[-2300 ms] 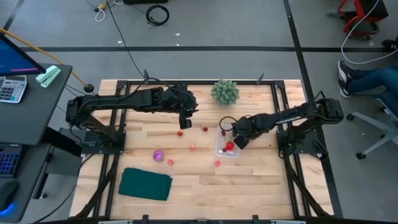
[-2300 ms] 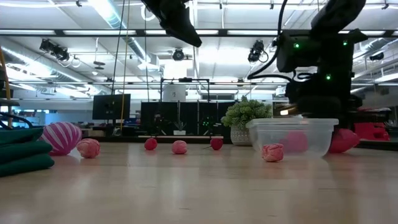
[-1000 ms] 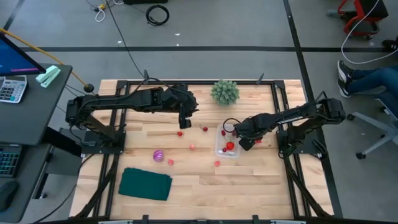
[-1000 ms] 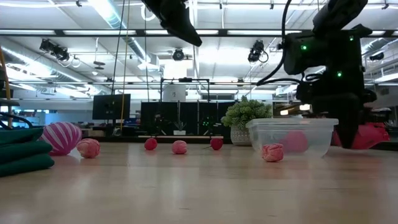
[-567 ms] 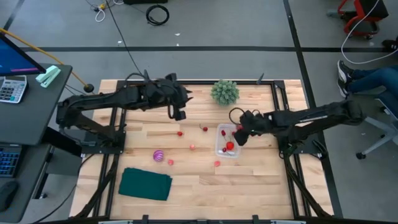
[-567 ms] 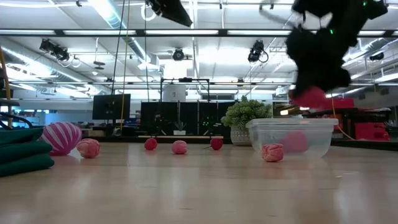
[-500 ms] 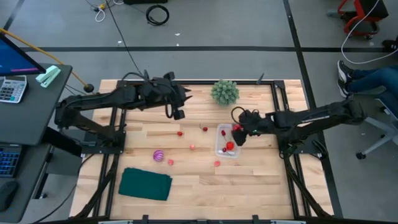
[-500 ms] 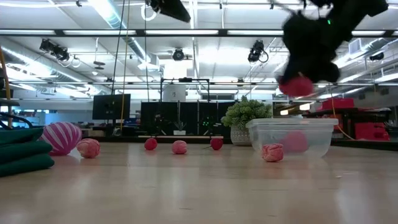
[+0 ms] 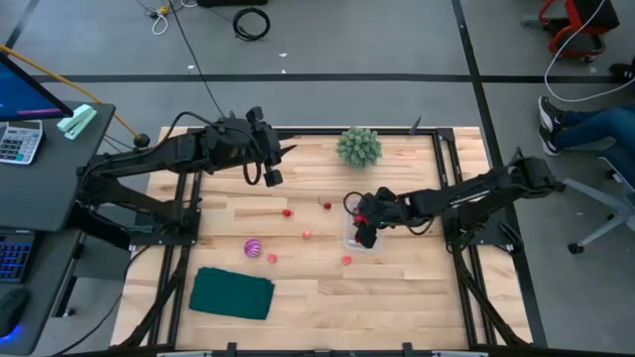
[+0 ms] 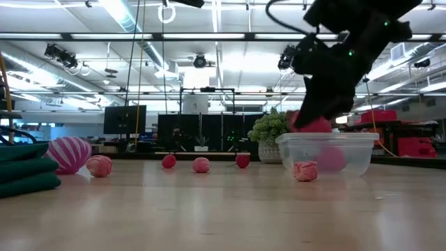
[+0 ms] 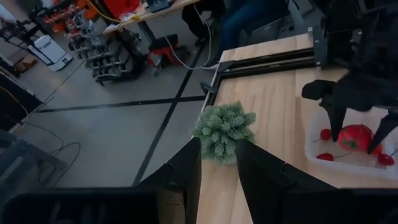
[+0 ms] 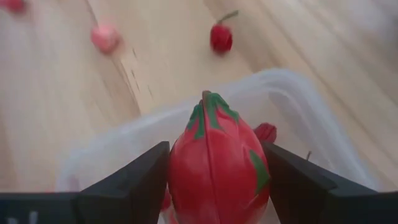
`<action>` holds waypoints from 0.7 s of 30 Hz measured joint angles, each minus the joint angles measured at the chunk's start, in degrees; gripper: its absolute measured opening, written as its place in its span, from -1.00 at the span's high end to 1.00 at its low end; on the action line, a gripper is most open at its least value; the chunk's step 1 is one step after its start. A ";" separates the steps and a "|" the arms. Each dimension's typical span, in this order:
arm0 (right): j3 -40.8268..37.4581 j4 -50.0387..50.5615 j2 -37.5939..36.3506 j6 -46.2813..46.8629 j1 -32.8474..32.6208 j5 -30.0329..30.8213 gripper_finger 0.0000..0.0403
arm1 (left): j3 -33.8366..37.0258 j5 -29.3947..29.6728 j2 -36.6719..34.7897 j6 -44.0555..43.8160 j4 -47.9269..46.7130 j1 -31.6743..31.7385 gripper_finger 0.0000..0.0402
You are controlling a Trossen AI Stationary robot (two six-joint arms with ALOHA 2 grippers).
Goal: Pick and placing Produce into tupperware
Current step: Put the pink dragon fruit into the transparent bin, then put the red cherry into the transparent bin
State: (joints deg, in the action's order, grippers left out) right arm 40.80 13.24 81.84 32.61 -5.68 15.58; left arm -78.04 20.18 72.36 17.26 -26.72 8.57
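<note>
While the left hand [image 9: 270, 178] hangs slightly parted at ten o'clock over the table [image 9: 397, 297], the right hand [image 12: 214, 180] grips a big red fruit [image 12: 216, 158] above the clear tub [image 12: 292, 93].

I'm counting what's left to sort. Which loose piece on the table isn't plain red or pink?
The purple-striped ball, lying beside the dark green cloth. It is bigger than the other loose pieces and striped purple and white; they are small, plain red or pink berries.

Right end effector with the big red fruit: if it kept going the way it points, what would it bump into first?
Probably the tupperware: the right end effector holds the large red piece just over it.
</note>
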 joint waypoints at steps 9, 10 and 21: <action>0.00 -0.21 2.19 -4.00 1.58 -3.66 -0.37 | 0.00 0.51 0.04 -0.69 -1.27 0.01 0.46; 0.00 -0.19 1.80 -4.90 1.76 -3.64 -0.39 | 0.00 0.51 0.04 -1.40 -1.84 0.01 0.46; 3.12 -1.05 -8.05 -10.01 3.63 -2.54 -0.51 | 6.33 0.37 2.01 -9.14 -5.42 -0.04 0.46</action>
State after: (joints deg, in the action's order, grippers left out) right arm 43.91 12.19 73.78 22.60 -2.05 13.04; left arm -71.71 20.55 74.36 8.12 -32.14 8.54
